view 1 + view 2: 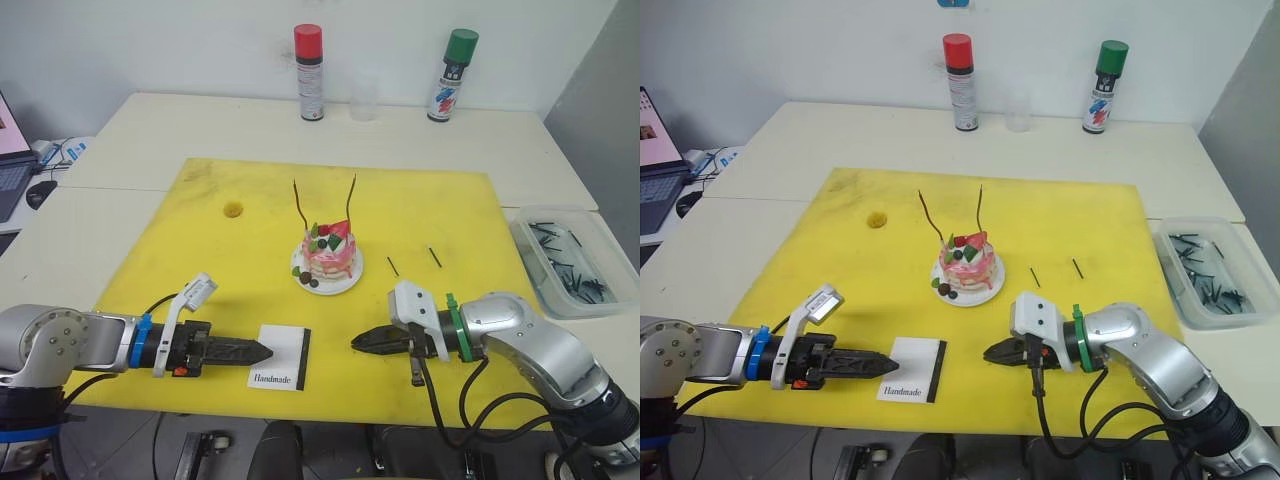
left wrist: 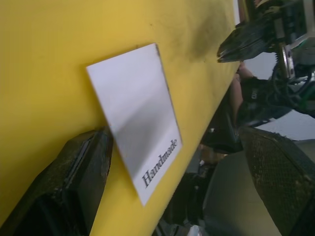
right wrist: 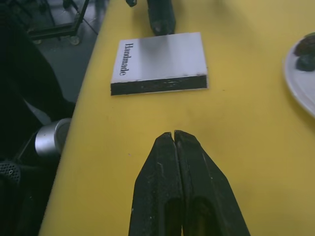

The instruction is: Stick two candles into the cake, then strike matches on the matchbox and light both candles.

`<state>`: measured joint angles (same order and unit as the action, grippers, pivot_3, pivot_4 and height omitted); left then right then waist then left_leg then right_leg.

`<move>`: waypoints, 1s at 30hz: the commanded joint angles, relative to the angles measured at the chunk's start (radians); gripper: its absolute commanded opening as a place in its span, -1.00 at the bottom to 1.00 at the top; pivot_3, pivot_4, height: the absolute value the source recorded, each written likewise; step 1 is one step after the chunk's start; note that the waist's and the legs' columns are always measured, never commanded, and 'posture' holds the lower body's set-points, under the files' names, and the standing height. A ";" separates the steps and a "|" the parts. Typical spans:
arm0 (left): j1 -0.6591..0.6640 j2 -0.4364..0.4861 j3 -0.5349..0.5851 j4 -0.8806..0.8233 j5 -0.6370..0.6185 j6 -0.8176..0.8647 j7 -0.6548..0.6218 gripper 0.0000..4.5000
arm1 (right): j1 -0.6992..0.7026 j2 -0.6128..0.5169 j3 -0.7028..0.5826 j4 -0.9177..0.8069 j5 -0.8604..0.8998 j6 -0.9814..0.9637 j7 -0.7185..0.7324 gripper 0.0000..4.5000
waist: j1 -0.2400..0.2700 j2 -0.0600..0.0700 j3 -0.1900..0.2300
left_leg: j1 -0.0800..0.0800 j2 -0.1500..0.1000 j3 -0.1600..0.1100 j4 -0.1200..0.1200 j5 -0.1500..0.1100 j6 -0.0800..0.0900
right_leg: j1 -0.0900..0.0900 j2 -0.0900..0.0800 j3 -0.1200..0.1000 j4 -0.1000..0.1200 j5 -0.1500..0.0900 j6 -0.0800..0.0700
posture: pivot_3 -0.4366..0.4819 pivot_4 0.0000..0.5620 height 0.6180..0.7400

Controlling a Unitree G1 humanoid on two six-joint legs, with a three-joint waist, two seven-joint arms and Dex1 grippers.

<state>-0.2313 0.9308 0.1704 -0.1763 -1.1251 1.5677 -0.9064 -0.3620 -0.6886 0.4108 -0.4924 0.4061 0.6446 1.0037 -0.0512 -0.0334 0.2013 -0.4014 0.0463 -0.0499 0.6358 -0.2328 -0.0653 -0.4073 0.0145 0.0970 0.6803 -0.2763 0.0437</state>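
Both candles (image 1: 298, 203) planted upright in the cake (image 1: 328, 256) at mid-mat, unlit. Matches (image 1: 434, 257) untouched beside it. Left gripper (image 1: 262, 351) open beside the matchbox (image 1: 282, 356); right gripper (image 1: 358, 342) shut, empty. Striking and lighting remaining.

Two arms in smooth silver-grey metal, rounded at the joints. Left wrist ringed with a blue band, right wrist with a green one. Left gripper (image 1: 262, 351) of two long black fingers, ridged along their sides, tapering to a point; a small red mark on its black base. Right gripper (image 1: 358, 341) likewise black and tapered, its fingers (image 3: 162, 187) coarse and grainy on the surface. White angular camera housing bracketed above each wrist, the left on a slim white strut with a pale label, the right blockier. Black cables looping from both wrists, a thicker bundle trailing beneath the right forearm.
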 commanded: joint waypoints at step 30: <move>0.097 -0.197 0.053 -0.071 -0.067 0.046 0.185 1.00 | -0.128 0.271 0.150 0.169 -0.133 0.017 -0.012 -0.99 | 0.000 0.000 -0.001 | 0.001 -0.001 -0.001 0.007 0.000 0.000 | 0.003 -0.001 0.000 0.000 0.001 0.001 | -0.05 -0.47 0.88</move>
<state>-0.1573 0.7493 0.2561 -0.2318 -1.1811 1.6016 -0.7315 -0.4778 -0.4273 0.5770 -0.3126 0.2653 0.6645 0.9997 -0.0509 -0.0335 0.2003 -0.4008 0.0452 -0.0508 0.6424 -0.2327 -0.0655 -0.4043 0.0134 0.0973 0.6807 -0.2755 0.0448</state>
